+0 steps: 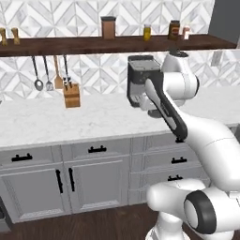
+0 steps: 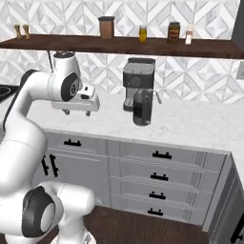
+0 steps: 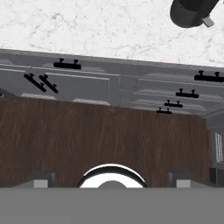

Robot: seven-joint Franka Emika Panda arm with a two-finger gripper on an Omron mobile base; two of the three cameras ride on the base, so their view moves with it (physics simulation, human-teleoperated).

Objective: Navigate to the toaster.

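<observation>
arm: white arm folded up close in front of base, hand held well above surface height, cam looking down at wood floor (image 3: 109, 135) and cabinet fronts (image 3: 131, 87).
end effector (image 2: 78, 112): under the white hand, 9 o'clock of right base view. fingertips (image 3: 43, 178) are small grey stubs at bottom of hand view, set wide apart, nothing between them. reads as spread and empty.
cabinets: grey doors and drawer stack (image 2: 159, 176) w/ black pulls, straight ahead below the surface.
surface (image 1: 42, 119): white marble, runs across both base views.
coffee machine (image 2: 138, 88): dark/grey, on the surface, 12 o'clock of right base view; dark round part (image 3: 190, 11) at 1 o'clock in hand view is prob its front.
knife block (image 1: 71, 95): wooden, back of surface, 10 o'clock in left base view; utensils (image 1: 47, 75) hang on wall just above.
shelf (image 2: 119, 44): dark wood, far/top, w/ jars (image 2: 106, 27) and bottles.
toaster: no boxy 4-slot metal toaster in any frame, so can't say where it stands; judged off to one side of this stretch, base needs more driving.
handling (judgement, general): metal box, rigid, mid-weight, smooth brushed sides likely slippery, levers/knobs delicate. task is nav only, no grasp needed; if ever, grip across body sides, not levers.
progress: not there yet, looks early/mid.
</observation>
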